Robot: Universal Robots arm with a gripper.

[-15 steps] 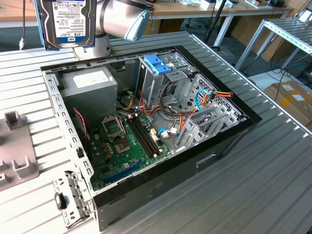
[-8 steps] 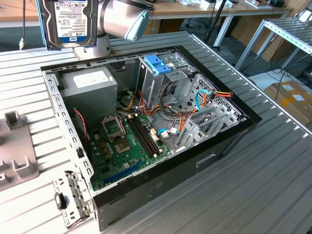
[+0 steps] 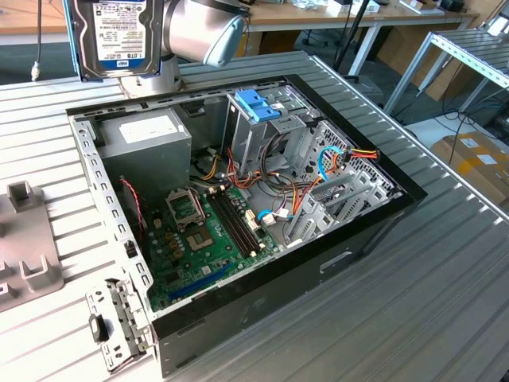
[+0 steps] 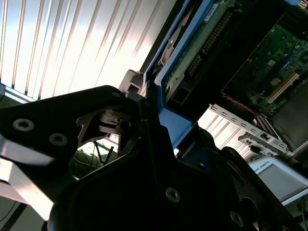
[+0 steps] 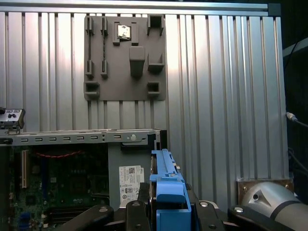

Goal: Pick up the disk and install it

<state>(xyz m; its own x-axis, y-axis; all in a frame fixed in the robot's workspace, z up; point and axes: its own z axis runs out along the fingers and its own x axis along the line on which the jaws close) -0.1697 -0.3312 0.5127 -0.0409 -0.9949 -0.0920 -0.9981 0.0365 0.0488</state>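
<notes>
- The disk (image 3: 118, 36) is up in the air, well clear of the table (image 3: 413, 302). It sits at the top of the exterior view, towards that view's left, with its labelled flat face turned to that camera.
- The gripper (image 5: 166, 210) is clamped on the disk. In the first wrist view its black fingers (image 5: 136, 211) press in from either side of the bright blue carrier frame, with no gap between finger and frame.
- In the second wrist view the disk (image 4: 192, 53) runs straight out from between the dark gripper (image 4: 150, 118) bodies. Its blue rim and green circuit-board underside are both visible.
- The disk stands on edge in the grip, and the first wrist view shows only the narrow blue side of the disk (image 5: 167, 185).
- The arm (image 3: 203, 30) shows as a silver joint just beside the disk, on the exterior view's right of it.
- The open computer case (image 3: 262, 294) lies on the table below. The held disk hangs beyond the corner that holds the grey power supply (image 3: 147, 135).
- The motherboard (image 3: 208, 231) lies exposed in the case floor.
- A blue bracket (image 3: 258, 103) sits on top of the metal drive cage (image 3: 256, 143), well apart from the disk.
- A grey fixture plate (image 5: 125, 57) lies on the table outside the case.
</notes>
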